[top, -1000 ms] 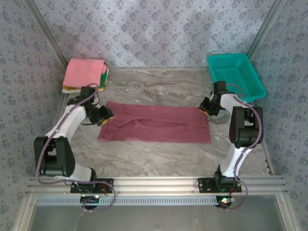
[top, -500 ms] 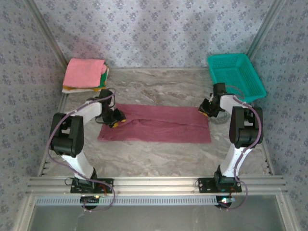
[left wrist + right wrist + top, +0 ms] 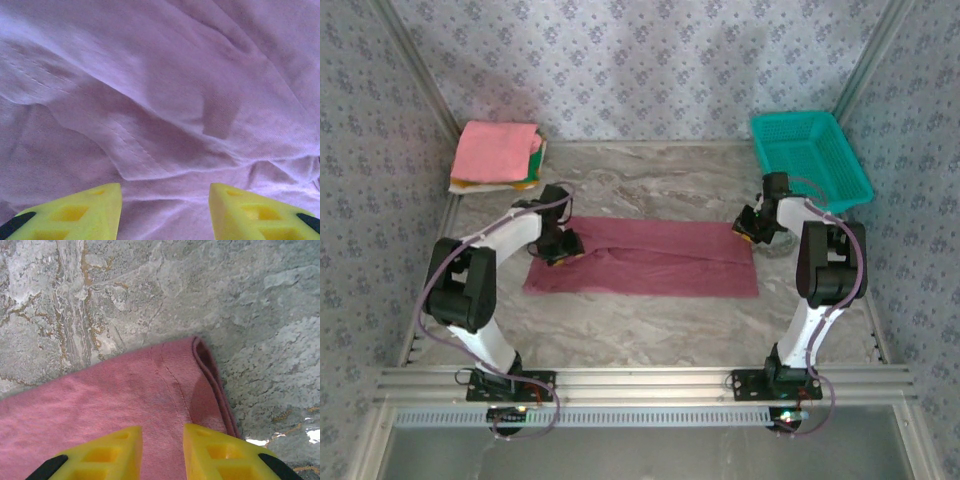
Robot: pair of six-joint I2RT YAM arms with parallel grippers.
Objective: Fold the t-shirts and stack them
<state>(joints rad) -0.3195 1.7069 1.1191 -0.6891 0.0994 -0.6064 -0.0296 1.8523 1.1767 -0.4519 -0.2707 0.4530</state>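
Lying flat across the middle of the table (image 3: 650, 320), the maroon t-shirt (image 3: 650, 260) makes one long band. Its long axis runs from my left side to my right, and it is not yet folded short enough to stack.

My left gripper (image 3: 563, 248) hovers over the shirt's left end, about midway across its width. In the left wrist view the cloth (image 3: 160, 100) rumples in soft ridges, with a stitched hem running just ahead of the gripper (image 3: 165, 187). Those fingers stand well spread, with nothing between them but the shirt below.

My right gripper (image 3: 748, 228) sits at the far right corner of the band. In the right wrist view that corner (image 3: 200, 370) shows a doubled edge on bare stone, a little ahead and to the right of the gripper (image 3: 162, 427). These fingers are only narrowly parted, and I see no cloth caught between them.

Each arm is nearest its own end, so I judge the next fold will bring one short end over along the long axis.

The folded stack (image 3: 495, 150), pink on top, waits at the far left corner, nearer my left arm. A teal basket (image 3: 810, 155) stands at the far right.
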